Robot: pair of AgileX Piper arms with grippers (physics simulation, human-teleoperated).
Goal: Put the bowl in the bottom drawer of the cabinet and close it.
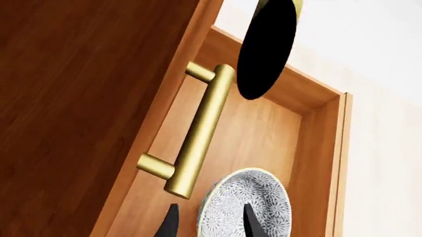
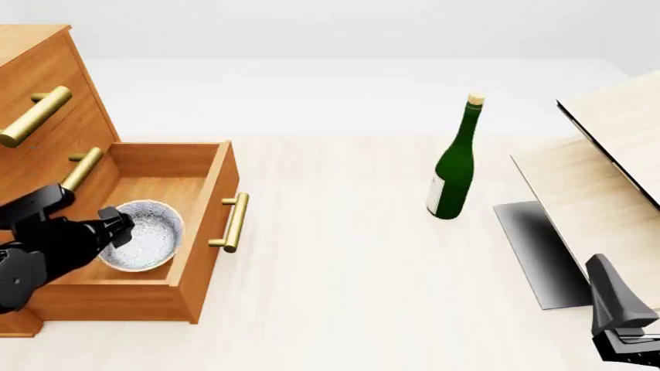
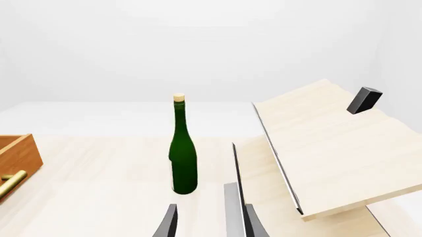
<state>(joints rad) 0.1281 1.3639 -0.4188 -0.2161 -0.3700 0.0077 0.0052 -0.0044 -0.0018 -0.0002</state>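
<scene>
Your left gripper [image 2: 122,224] stands open at the rim of the bowl [image 2: 144,236], which sits inside the pulled-out bottom drawer [image 2: 212,232] of the cabinet [image 2: 42,100]. Your right gripper [image 3: 209,219] hangs unclenched, empty, away from the bottle [image 2: 454,166].

At the left of the front view, the cabinet [image 2: 42,69] and its open bottom drawer [image 2: 206,232] look like smooth orange-brown wood with a soft satin sheen. The bar handles [image 2: 235,222] look like brushed brass. Inside the drawer, the bowl [image 2: 150,236] looks like glazed white ceramic with fine blue-grey speckling. The table [image 2: 341,270] is plain white. At centre right, the wine bottle [image 2: 454,166] is glossy dark green glass. The left gripper [image 2: 111,226] is matt black.
</scene>
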